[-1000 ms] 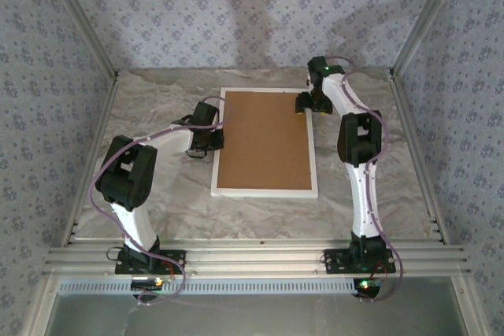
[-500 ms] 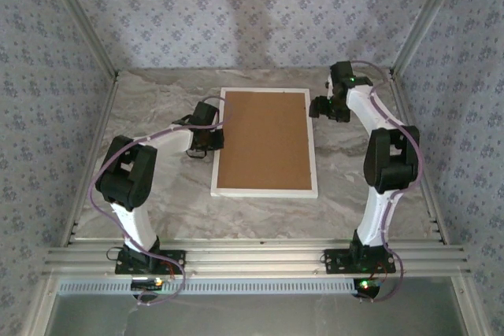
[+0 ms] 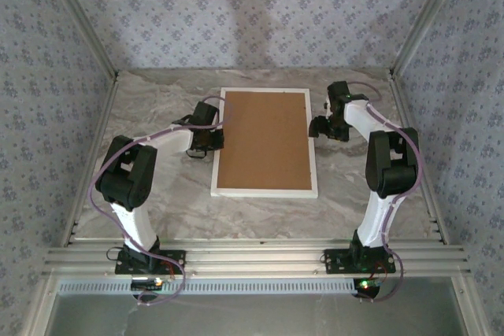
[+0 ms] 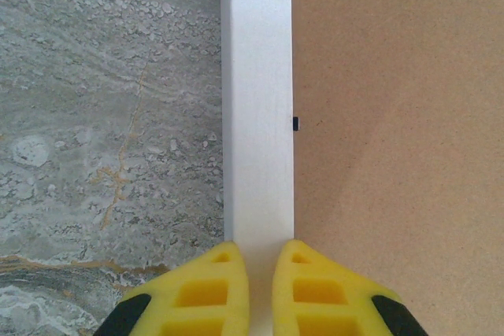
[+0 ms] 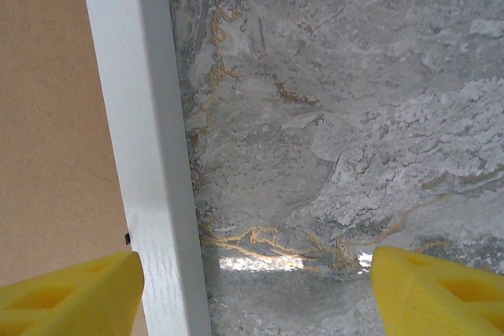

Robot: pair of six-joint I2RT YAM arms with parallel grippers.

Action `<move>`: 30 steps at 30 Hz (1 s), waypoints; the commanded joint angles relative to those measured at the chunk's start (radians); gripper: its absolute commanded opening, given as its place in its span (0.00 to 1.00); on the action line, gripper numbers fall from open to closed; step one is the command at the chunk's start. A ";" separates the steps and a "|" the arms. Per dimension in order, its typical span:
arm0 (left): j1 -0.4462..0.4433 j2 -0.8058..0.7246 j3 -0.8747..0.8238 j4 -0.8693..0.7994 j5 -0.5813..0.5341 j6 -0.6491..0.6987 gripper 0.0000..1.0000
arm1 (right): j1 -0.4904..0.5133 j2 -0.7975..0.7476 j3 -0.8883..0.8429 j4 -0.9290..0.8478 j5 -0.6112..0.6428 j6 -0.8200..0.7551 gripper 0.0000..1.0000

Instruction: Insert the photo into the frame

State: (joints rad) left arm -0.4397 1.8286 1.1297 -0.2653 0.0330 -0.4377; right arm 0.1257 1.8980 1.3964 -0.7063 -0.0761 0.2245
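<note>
Backing board (image 3: pixel 264 139), plain brown, is facing up inside the frame (image 3: pixel 264 192), which is lying flat in the middle of the marbled surface (image 3: pixel 173 194). At the frame's 9 o'clock edge the left fingers (image 4: pixel 213 293) are sitting pinched nearly together right over the white moulding; I cannot tell whether they are touching it. Around 3 o'clock the right fingers (image 5: pixel 71 289) are hanging spread wide, gripping nothing, one above the board and the moulding's inner edge, the other above bare marble.

Smooth white painted frame (image 5: pixel 150 155), matt brown backing board (image 4: pixel 394 116), glossy marble-look table (image 5: pixel 331 116)
</note>
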 commanded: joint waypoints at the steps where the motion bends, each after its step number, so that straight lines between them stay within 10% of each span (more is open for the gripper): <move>1: -0.016 0.015 -0.002 -0.064 0.007 0.005 0.00 | 0.010 0.016 -0.009 0.016 -0.004 0.006 0.77; 30: -0.022 0.017 -0.008 -0.054 0.018 -0.001 0.00 | 0.099 0.165 0.021 -0.005 -0.017 0.030 0.78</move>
State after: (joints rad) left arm -0.4404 1.8290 1.1297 -0.2653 0.0330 -0.4381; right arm 0.1711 1.9800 1.4174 -0.6807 -0.0628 0.2363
